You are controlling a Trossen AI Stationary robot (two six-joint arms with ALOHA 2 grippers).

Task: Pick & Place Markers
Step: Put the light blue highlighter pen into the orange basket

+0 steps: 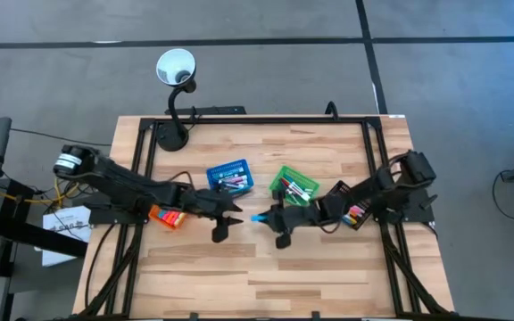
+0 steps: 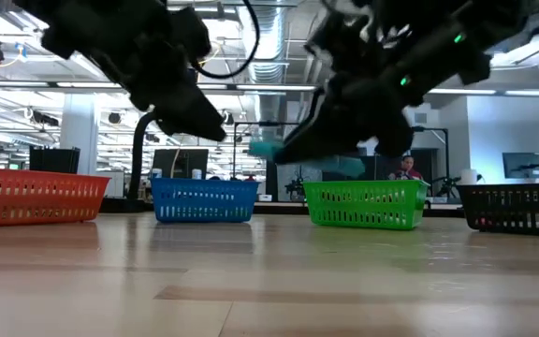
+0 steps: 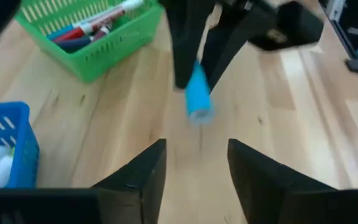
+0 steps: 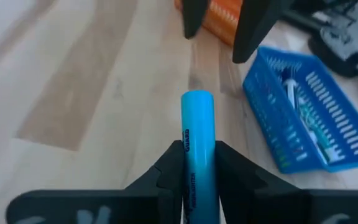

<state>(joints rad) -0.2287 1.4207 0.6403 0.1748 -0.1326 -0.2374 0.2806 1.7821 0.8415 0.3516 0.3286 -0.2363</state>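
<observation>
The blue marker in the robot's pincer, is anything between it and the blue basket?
Nothing on the table blocks it. The right pincer grips the blue marker; only the open left pincer hangs nearby, beside the blue basket.

Even, bright light, perhaps from the ceiling strips in the low view. Left wrist view blurred; the arms [image 2: 157, 65] there are dark silhouettes.
</observation>
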